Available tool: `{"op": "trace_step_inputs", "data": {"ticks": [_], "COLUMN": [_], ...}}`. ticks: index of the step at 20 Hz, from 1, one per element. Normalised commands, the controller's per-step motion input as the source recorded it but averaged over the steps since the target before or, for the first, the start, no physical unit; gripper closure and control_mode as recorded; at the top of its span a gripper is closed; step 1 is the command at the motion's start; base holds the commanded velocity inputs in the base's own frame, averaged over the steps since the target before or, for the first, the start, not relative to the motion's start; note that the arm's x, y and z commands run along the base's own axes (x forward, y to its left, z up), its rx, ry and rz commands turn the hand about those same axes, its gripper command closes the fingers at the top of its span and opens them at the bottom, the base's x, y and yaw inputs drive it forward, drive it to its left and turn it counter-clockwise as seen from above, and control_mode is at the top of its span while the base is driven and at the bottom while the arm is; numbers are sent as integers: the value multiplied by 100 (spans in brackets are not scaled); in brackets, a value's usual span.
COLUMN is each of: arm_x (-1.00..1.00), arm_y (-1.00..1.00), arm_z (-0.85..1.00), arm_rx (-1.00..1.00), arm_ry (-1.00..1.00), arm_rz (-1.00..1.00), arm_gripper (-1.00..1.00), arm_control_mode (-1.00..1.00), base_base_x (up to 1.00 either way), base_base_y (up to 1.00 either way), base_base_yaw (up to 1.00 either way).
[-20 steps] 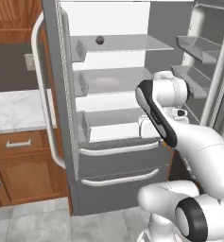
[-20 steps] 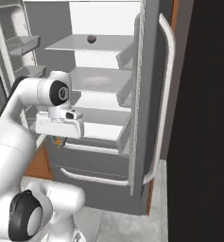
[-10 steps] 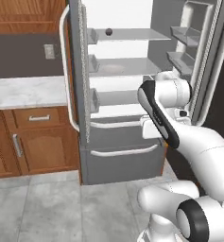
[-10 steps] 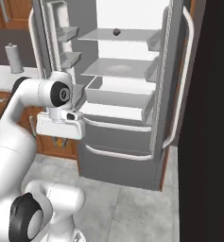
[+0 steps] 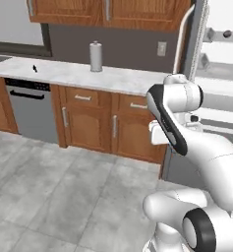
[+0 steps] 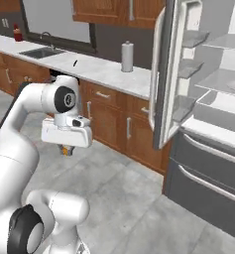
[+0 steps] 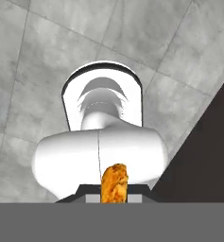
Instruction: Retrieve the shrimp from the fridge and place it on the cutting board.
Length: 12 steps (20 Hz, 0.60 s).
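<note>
The hand view looks straight down at grey floor tiles [image 7: 47,42] and shows the one shrimp [image 7: 114,183], an orange sliver standing up between the gripper's [image 7: 114,196] fingers, which are clamped on it. In the right base view the gripper [image 6: 67,150] hangs below the white hand with a speck of that orange shrimp [image 6: 66,150] at its tip, well above the floor. That view also opens onto the fridge [image 6: 208,99], door swung wide, with several glassy shelves and door bins. The left base view catches just the fridge's edge [image 5: 218,74] and one small dark ball [image 5: 227,34] on a shelf. Both base views share one paper towel roll [image 5: 95,56] on the pale counter [image 5: 78,74]; the right one alone adds the whole sink [image 6: 42,51] and a red bottle [image 6: 18,33].
</note>
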Motion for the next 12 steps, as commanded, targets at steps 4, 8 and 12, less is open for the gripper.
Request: {"op": "trace_step_inputs", "data": {"ticks": [4, 8, 12], "arm_x": [0, 0, 0], "arm_y": [0, 0, 0], "arm_z": [0, 0, 0], "arm_rx": [0, 0, 0], "arm_ry": [0, 0, 0], "arm_rz": [0, 0, 0], "arm_gripper": [100, 100, 100], "arm_control_mode": [100, 100, 100], "base_base_x": [31, 95, 100], "base_base_y": [85, 78, 41], "base_base_yaw": [67, 49, 37]}}
